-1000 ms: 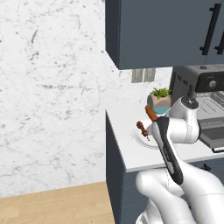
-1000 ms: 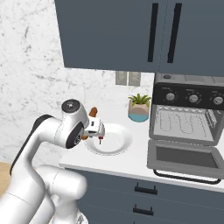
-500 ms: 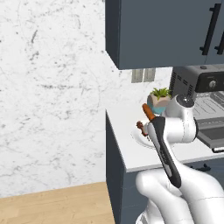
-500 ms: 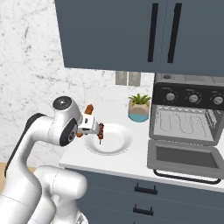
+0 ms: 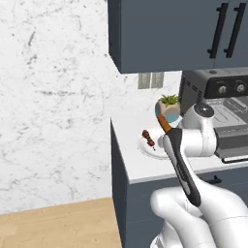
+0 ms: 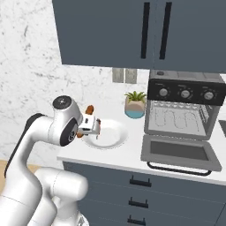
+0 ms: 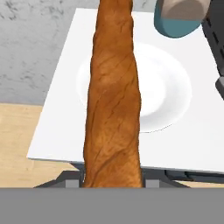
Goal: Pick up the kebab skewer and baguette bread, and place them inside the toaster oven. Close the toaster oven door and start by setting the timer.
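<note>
Baguette bread [image 7: 113,100] gripped above the plate [image 6: 108,137].
The jaws hold the loaf around its middle; the kebab skewer [image 5: 148,138] lies on the plate near the bench's left edge.

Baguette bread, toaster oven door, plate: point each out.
baguette bread [image 7: 113,96]: hand view, middle of the loaf.
toaster oven door [image 6: 178,151]: right base view, window of the dropped door.
plate [image 6: 115,137]: right base view, bare right rim.

White round plate [image 6: 112,137] on white counter [image 6: 132,154]. Potted plant [image 6: 134,104], teal-and-beige pot, beside plate near wall. Dark upper cabinets [image 6: 145,33], black bar handles. Drawers [image 6: 141,194] below. Wood floor [image 5: 58,225].
</note>
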### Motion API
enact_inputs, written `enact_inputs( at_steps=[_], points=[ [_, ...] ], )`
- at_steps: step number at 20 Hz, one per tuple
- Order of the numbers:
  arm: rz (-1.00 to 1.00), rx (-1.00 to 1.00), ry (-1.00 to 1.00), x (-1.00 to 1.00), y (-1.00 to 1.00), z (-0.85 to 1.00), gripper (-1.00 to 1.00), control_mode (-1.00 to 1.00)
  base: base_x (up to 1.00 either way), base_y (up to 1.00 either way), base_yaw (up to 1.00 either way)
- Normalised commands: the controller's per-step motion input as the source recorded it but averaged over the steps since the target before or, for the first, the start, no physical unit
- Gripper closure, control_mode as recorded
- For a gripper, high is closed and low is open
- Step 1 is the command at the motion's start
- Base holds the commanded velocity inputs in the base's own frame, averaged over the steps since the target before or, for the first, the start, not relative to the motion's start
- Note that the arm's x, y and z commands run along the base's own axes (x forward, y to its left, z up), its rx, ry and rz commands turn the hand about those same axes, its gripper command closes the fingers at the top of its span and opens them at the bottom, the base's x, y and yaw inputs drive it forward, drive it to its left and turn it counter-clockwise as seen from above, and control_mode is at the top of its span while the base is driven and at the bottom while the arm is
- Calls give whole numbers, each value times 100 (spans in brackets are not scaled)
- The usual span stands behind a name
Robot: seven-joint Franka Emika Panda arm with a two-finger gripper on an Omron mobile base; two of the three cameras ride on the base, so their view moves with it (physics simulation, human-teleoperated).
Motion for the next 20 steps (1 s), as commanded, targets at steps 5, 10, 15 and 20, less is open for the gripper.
enact_inputs(
  at_steps=[5,10,15,20],
  points=[
    [0,0,0,0,0,0,100,100,-36,-74,0],
    [0,0,0,0,0,0,100,100,17,-56,-2],
    [0,0,0,0,0,0,100,100,43,-47,-5],
    [0,0,0,0,0,0,100,100,40,-36,-6]
  ],
)
